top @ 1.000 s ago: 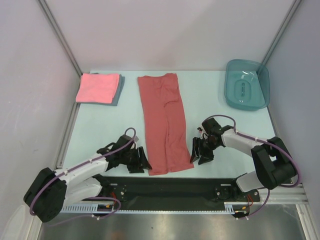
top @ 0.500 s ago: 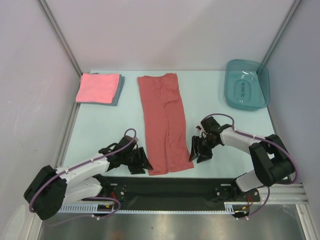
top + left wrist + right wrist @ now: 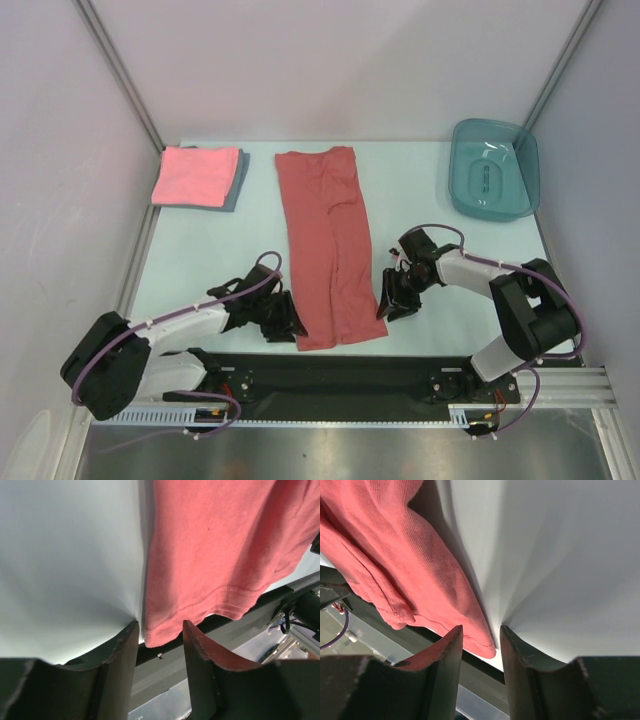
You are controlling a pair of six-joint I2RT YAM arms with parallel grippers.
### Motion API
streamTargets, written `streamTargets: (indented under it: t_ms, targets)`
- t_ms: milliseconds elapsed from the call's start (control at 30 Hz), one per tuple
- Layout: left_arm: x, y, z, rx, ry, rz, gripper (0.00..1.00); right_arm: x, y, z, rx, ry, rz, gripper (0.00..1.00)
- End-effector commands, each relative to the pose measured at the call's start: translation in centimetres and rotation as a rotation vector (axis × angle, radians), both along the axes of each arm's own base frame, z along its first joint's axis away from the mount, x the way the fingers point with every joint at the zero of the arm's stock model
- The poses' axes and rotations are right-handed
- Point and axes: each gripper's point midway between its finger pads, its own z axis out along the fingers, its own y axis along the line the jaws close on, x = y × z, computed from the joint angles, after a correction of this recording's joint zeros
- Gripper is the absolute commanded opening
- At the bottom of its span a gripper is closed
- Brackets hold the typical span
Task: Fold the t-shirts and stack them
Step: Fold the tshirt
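The brick-red t-shirt lies as a long narrow strip down the middle of the table, its hem at the near edge. My left gripper is low at the hem's near left corner. In the left wrist view its jaws stand apart either side of that corner, not pinching the red cloth. My right gripper sits at the near right corner, open, with the hem tip between its fingers. The pink t-shirt lies folded on the grey-blue one at the back left.
A teal translucent tub stands at the back right corner. White walls enclose the table on three sides. A black rail with the arm bases runs along the near edge, just below the shirt's hem.
Both grippers have stayed at the red shirt's near corners, and their jaws have narrowed around the hem. The shirt itself has not moved.
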Motion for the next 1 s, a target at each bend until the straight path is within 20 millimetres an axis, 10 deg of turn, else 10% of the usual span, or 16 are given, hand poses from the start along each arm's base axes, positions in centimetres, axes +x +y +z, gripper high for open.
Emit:
streamTargets:
  t_ms: [0,967]
  targets:
    - [0.8,1.1,-0.8,0.065,-0.035,-0.001,0.46,1.1,-0.5,-1.1,-0.036,-0.052,0.015,0.41]
    - [0.7,1.9,-3.2,0.108,-0.033,-0.040,0.20,-0.2,-1.1,-2.5,-0.042,-0.015,-0.017,0.34]
